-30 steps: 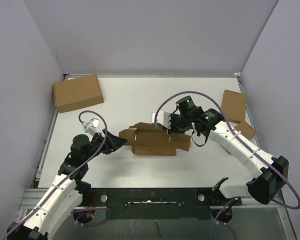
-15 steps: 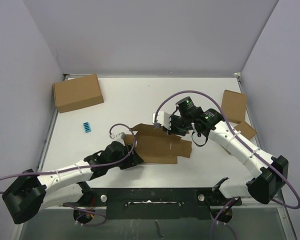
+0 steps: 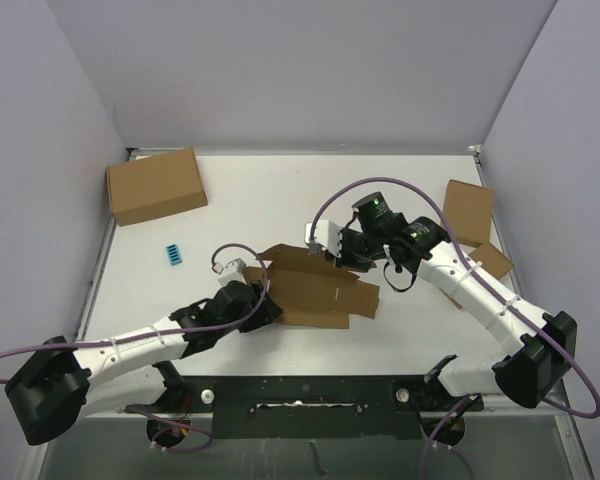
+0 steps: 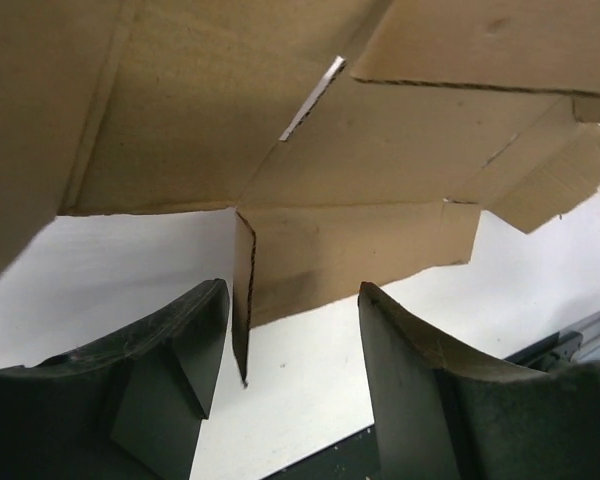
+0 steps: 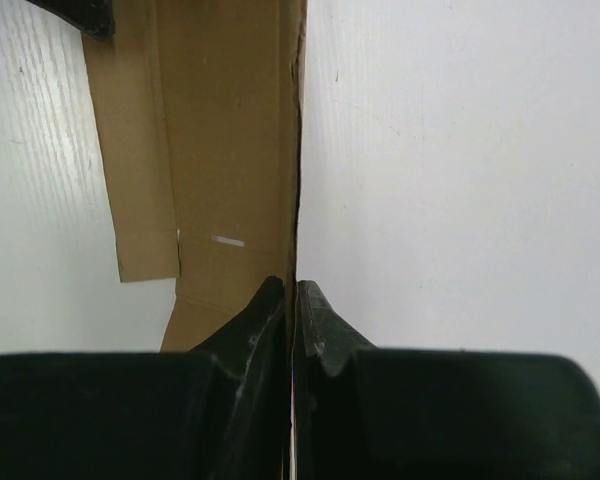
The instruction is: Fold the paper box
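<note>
The paper box [image 3: 315,290] is a half-folded brown cardboard sheet with flaps, lying in the middle of the table. My right gripper [image 3: 336,254] is shut on its far raised edge. In the right wrist view the fingertips [image 5: 270,300] pinch the thin cardboard wall [image 5: 230,150] between them. My left gripper [image 3: 267,310] is at the box's near left corner, and it is open. In the left wrist view [image 4: 292,292] a hanging flap [image 4: 310,250] has its edge between the fingers [image 4: 195,330], close to the left one and not gripped.
A larger closed brown carton [image 3: 155,185] sits at the far left. Flat pieces of brown cardboard [image 3: 467,210] [image 3: 491,260] lie at the right edge. A small blue object [image 3: 173,255] lies left of the paper box. The table's near edge [image 4: 580,340] is close to my left gripper.
My left arm has swung from the box's left side down to its near left corner, uncovering the blue object. The box has shifted slightly. My right gripper has kept its hold.
</note>
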You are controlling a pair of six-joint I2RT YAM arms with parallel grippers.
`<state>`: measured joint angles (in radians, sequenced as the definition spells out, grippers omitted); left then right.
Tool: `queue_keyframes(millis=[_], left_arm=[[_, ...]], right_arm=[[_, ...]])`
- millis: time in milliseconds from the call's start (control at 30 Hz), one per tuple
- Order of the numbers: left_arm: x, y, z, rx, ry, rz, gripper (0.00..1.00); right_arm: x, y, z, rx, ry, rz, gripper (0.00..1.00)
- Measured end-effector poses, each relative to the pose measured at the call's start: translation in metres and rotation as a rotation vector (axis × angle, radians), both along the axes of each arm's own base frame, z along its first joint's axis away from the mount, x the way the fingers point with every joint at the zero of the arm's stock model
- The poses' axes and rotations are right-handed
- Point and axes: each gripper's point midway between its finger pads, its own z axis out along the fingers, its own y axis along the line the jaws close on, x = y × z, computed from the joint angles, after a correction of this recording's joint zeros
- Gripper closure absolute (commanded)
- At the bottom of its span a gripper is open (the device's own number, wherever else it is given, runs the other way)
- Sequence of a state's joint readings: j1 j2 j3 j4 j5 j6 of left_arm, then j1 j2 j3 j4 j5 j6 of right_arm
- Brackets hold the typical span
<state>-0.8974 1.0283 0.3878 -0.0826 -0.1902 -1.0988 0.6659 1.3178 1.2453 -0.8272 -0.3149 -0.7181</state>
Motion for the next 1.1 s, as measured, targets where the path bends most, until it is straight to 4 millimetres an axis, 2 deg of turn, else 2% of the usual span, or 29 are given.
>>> queue_keyframes(millis=[267, 533, 700, 867, 1100], left_arm=[[0.009, -0.002, -0.029, 0.042, 0.038, 0.037, 0.65], [0.036, -0.004, -0.031, 0.015, 0.006, 0.065, 0.78], [0.055, -0.006, -0.032, -0.01, -0.014, 0.057, 0.79], [0.071, -0.012, -0.037, -0.02, -0.029, 0.028, 0.8], [0.108, -0.023, -0.037, -0.059, -0.057, 0.021, 0.78]], right_arm=[[-0.001, 0.0, 0.002, 0.047, 0.043, -0.014, 1.0], [-0.009, -0.004, 0.001, 0.105, 0.176, -0.01, 1.0], [-0.003, -0.003, -0.003, 0.134, 0.267, -0.018, 1.0], [0.008, -0.003, -0.015, 0.14, 0.371, -0.036, 1.0], [0.017, 0.004, -0.026, 0.152, 0.508, -0.035, 1.0]])
